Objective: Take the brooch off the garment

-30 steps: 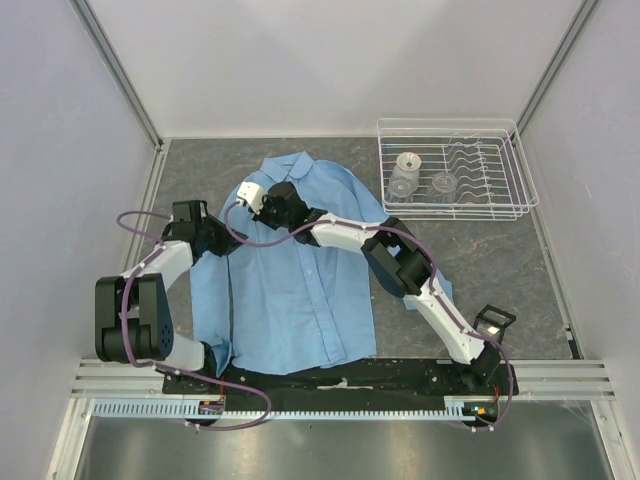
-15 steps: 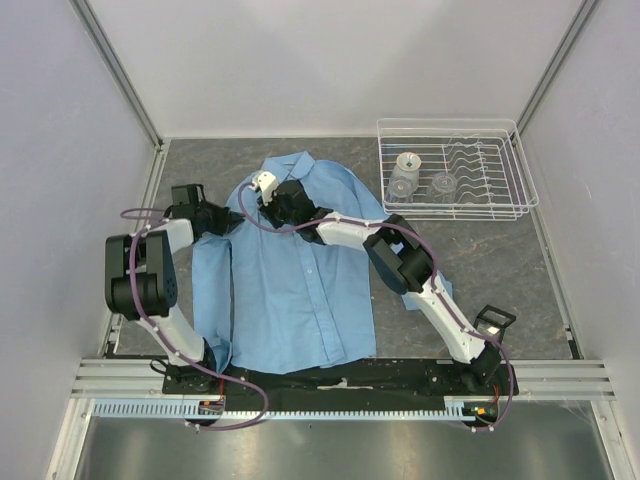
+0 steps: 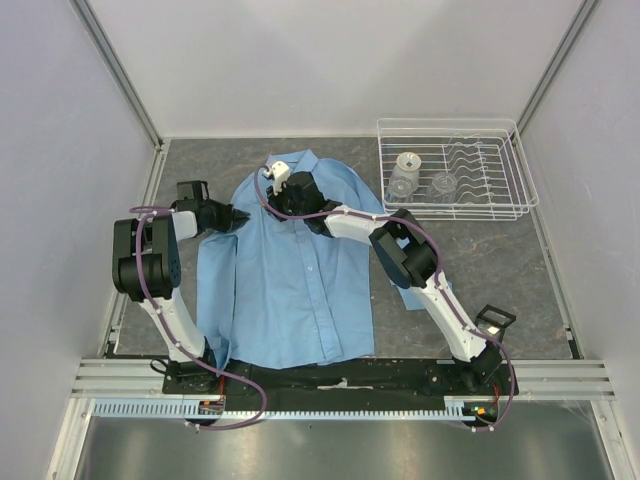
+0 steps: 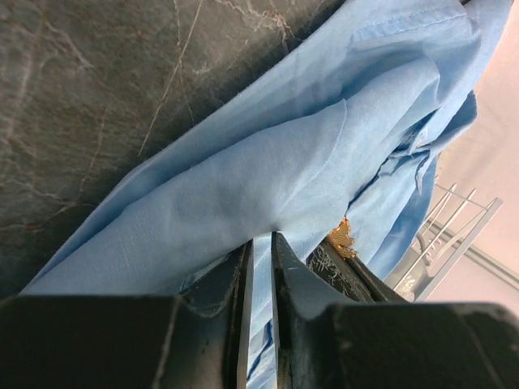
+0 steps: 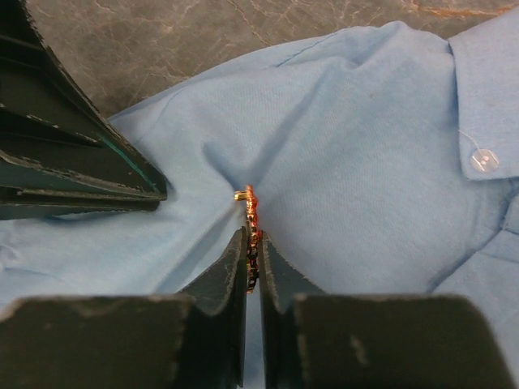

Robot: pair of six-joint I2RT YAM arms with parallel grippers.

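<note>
Half the brooch (image 5: 250, 209) — between fingers (image 5: 229, 271)

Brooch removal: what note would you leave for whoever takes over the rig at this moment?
Left gripper: shut on a fold of the shirt, near its shoulder.
Right gripper: shut on the brooch, held edge-on.
Done: both grasps are made. The cloth puckers toward the brooch, so it looks not yet free.
Left to do: pull the brooch out of the cloth while the left side pins the shirt.
</note>
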